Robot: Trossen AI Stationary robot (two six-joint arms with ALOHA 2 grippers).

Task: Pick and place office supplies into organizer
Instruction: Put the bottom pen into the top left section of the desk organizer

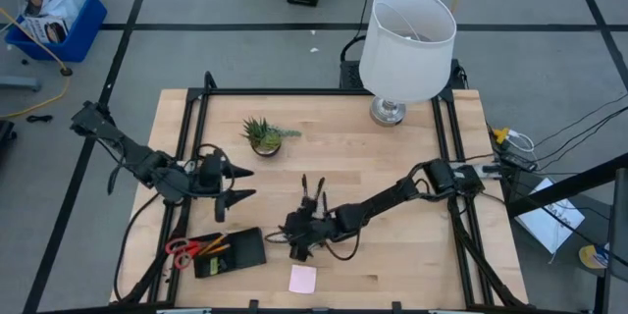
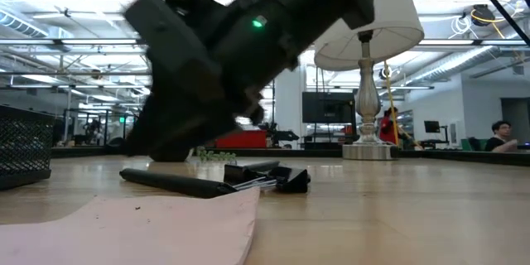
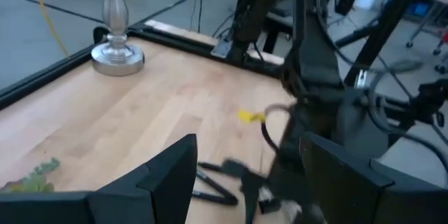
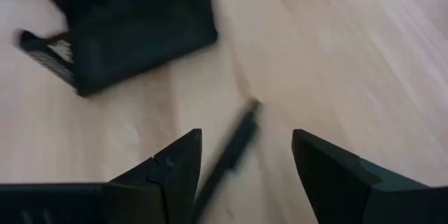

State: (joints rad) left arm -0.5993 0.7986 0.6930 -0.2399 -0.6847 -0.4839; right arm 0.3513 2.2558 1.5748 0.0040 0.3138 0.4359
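Black mesh forms the organizer (image 1: 231, 252), a flat rectangular tray seen from above near the front left corner of the pale wooden table (image 1: 392, 245). Red-handled scissors (image 1: 184, 249) lie at its left end and orange pencils (image 1: 217, 248) rest inside it. A pink square sticky-note pad (image 1: 302, 278) lies flat on the wood to the right of the tray, near the front edge. The right gripper (image 1: 299, 242) is held low over the table between tray and pad, among thin dark items (image 1: 312, 196). The left gripper (image 1: 237, 183) is held apart, above the tray, its fingers spread. A small potted plant (image 1: 265, 136) and a white-shaded lamp (image 1: 405, 44) are placed further back.

At table height, the pad (image 2: 166, 224) is seen as a smooth pale-pink sheet in the foreground. Behind it a small black tripod with thin silver rods lies on the wood, with the dark blurred bulk of an arm above it.

From the left wrist, the fingers (image 3: 168, 175) are seen wide apart; beyond them a small yellow tag is seen on a dark cable.

From the right wrist, the fingers (image 4: 175, 164) are parted and nothing is held; a leg of the small tripod lies on the wood between them, and the meshed tray wall (image 4: 126, 31) is seen beyond.
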